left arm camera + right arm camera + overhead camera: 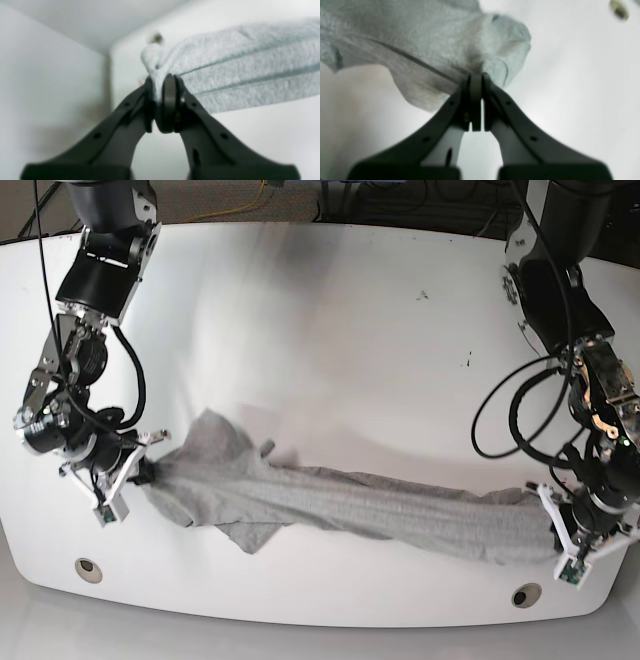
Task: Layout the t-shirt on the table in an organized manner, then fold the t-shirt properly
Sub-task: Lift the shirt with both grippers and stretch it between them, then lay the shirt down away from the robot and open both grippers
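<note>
Base view: wrinkly heather-grey t-shirt [350, 505]

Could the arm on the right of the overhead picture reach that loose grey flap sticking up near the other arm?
Probably not as things stand: the left gripper has its jaws shut on the far end of the t-shirt, and the flap lies across the table.

T-shirt [340, 505]: stretched between both grippers, over the table [330, 330]. One end pinched between right gripper [143, 471] jaws; other end between left gripper [553, 525] jaws. Grommet [88, 569] near right jaws.
</note>
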